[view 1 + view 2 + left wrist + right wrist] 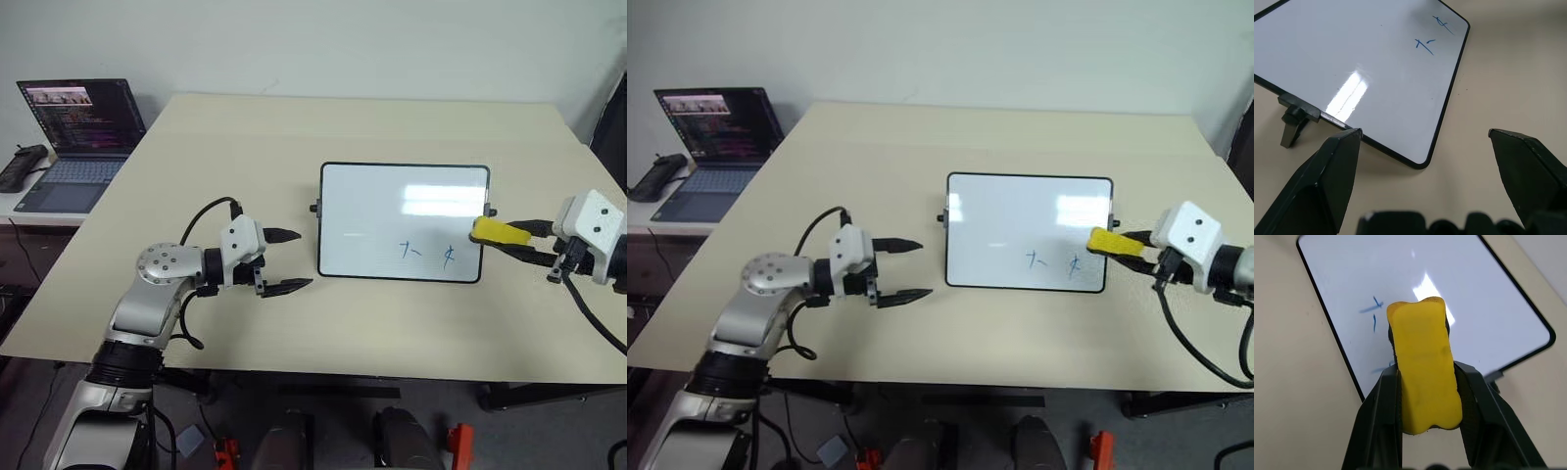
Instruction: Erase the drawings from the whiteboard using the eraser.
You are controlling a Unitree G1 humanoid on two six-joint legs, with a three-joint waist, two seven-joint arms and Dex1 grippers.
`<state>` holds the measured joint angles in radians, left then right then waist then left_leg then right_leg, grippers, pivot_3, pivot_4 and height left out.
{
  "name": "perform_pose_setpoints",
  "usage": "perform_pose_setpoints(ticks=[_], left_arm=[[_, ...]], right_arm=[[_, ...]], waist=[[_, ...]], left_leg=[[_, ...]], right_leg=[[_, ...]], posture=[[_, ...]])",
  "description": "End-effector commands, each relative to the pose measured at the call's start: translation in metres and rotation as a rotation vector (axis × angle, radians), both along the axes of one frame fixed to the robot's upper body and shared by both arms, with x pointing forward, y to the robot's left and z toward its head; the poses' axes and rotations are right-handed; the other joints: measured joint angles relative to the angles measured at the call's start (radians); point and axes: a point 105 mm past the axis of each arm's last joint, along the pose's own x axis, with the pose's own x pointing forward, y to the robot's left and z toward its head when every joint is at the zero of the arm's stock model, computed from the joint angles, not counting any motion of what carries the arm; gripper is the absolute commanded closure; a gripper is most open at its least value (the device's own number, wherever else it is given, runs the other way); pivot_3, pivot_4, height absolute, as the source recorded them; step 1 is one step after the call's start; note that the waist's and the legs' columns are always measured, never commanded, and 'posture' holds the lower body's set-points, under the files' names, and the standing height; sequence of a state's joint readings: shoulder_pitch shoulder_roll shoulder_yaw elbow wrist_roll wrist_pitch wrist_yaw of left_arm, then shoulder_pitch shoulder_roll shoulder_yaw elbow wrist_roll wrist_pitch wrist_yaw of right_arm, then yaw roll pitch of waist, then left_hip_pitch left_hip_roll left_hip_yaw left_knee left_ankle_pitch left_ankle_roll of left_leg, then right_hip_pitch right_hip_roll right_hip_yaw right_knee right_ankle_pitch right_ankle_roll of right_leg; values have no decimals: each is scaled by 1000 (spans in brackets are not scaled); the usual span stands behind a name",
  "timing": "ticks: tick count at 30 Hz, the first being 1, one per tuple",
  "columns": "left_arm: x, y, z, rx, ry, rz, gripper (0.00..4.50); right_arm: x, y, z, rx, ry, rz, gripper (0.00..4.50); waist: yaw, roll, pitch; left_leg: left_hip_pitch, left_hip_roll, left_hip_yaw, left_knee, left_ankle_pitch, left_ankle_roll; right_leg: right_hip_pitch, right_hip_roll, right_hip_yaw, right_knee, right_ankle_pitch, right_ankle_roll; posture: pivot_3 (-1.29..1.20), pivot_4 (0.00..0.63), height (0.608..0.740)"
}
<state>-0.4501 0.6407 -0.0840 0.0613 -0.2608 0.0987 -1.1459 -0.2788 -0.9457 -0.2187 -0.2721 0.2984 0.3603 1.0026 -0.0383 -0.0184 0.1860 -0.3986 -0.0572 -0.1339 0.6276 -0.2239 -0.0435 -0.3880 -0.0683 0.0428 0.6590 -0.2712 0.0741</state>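
The whiteboard (392, 201) stands near the middle of the table, its black frame all in view. Two small blue drawings (411, 251) sit near its lower right corner, also in the left wrist view (1424, 45) and the right wrist view (1373, 308). My right gripper (511, 235) is shut on the yellow eraser (498, 232), which sticks out over the board's right edge, just right of the scribbles. In the right wrist view the eraser (1422, 367) covers part of one scribble. My left gripper (304, 259) stands open and empty, just left of the board's lower left corner.
An open laptop (78, 137) sits on a lower side table at the far left, with a black object (24, 166) beside it. A small black knob (1295, 122) juts from the board's left side. Bare tabletop (294, 127) surrounds the board.
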Motion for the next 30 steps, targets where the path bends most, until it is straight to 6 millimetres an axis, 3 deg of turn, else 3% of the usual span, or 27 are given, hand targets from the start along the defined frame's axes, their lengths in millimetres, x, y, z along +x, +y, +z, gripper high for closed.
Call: perform_pose_setpoints(ticks=[1,5,9,17,24,30], left_arm=[[2,-7,4,1,-35,-20,0],[1,-12,3,-9,-33,-31,0],[1,-12,2,-8,-33,-31,0],[1,-12,2,-4,-32,-32,0],[0,-11,4,-9,-37,-24,0],[1,-13,5,-11,-40,-18,0]], right_arm=[[9,39,3,72,-72,83,3379],[37,57,-7,105,-149,31,3379],[49,69,-19,109,-152,19,3379],[75,59,-45,165,-129,-61,3380],[73,52,-84,160,-37,-41,3380],[61,53,-131,100,90,-23,3380]], waist=[[-1,0,0],[5,0,0],[11,0,0],[8,0,0],[6,0,0],[5,-1,0]], left_leg=[[0,0,0,0,0,0],[0,-1,-1,1,0,0],[-1,-2,-2,0,0,0],[0,-2,-2,0,0,0],[1,-2,-1,1,0,0],[6,-1,-1,1,0,0]], right_leg=[[0,0,0,1,0,0],[-1,0,0,1,0,0],[-1,0,-1,2,0,0],[-1,0,0,3,0,0],[0,0,0,4,0,0],[5,0,0,4,0,0]], posture=[[0,150,740],[0,150,740],[0,150,740],[0,150,740],[0,150,740],[0,150,740]])
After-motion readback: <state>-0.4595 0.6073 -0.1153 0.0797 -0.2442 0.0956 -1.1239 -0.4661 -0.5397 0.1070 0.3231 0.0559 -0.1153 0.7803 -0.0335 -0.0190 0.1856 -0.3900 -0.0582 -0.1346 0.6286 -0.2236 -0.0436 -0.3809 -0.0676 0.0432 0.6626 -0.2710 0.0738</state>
